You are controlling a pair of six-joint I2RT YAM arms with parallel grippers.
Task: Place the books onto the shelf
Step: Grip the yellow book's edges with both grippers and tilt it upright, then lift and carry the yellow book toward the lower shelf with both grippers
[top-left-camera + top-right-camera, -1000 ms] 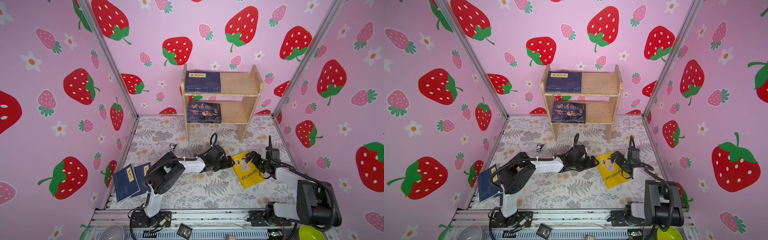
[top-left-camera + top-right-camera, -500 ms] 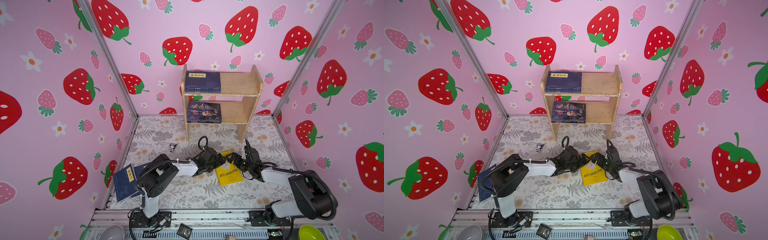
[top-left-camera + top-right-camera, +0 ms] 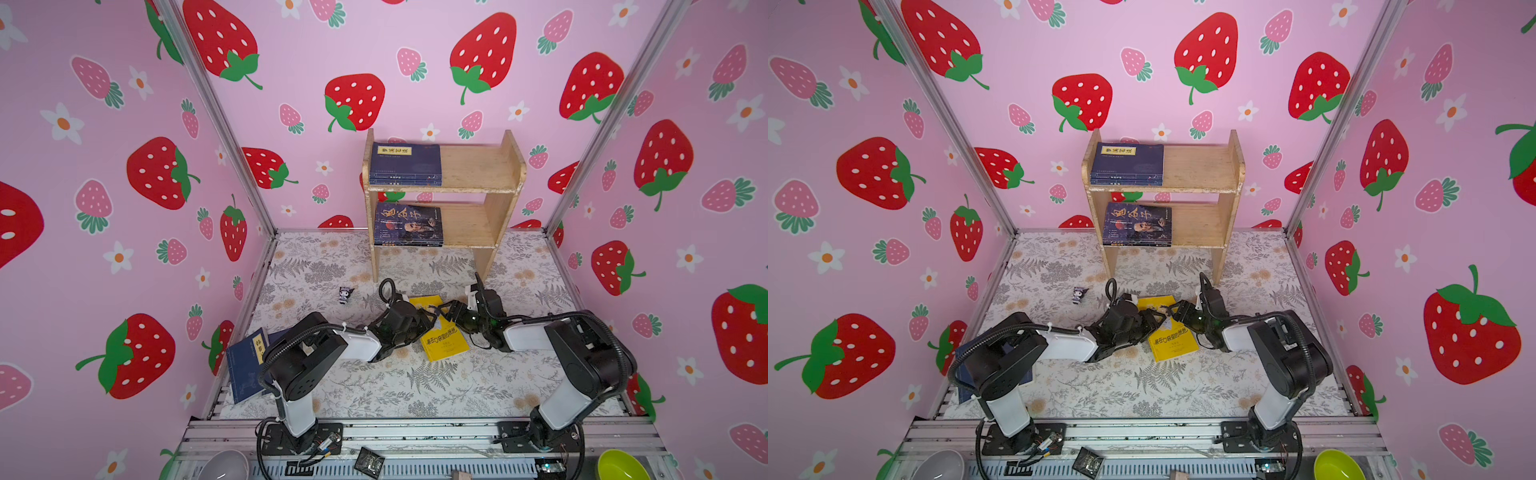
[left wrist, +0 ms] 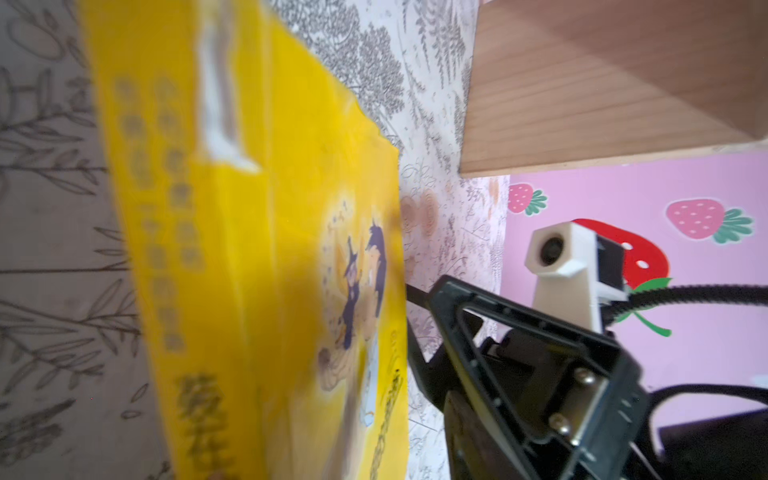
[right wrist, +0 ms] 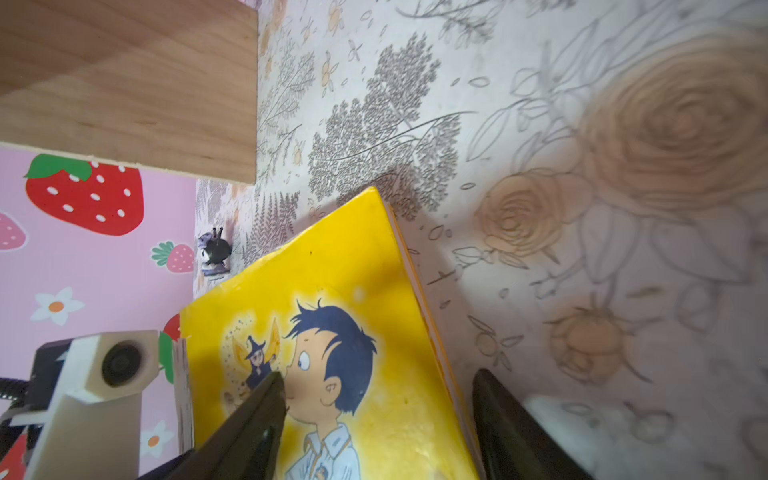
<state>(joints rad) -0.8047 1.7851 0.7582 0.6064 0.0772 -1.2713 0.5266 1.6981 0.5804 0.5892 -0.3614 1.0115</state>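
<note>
A pink booth papered with strawberries, seen from above, with a floral-patterned surface [image 3: 415, 382] and two black-and-white robot arms mounted at its near edge. At near left, navy books [image 3: 245, 365] with yellow labels lie flat on the surface, partly hidden behind the left arm. In the middle lies a thin yellow book [image 3: 444, 338] with a cartoon boy on its cover, tilted and face up, with both arms reaching in over its far half. The left gripper [image 3: 426, 320] sits at the book's left edge; its jaws are part open, though whether they are moving cannot be made out. The right gripper [image 5: 378, 378] has its jaws apart, one finger over the cover and one on the surface beside the right edge. The paperback looks light, glossy and bendy, likely to sag or slip if pinched at a corner; gripping near the stiffer spine edge seems safest. A tiny dark figurine [image 3: 345, 294] stands further back to the left. Against the far wall stands the wooden shelf [image 3: 513, 166], with a navy stack [image 3: 405, 164] at the left of the top tier, a dark book [image 3: 409, 224] with an old man's face below, and bare wood to their right.
</note>
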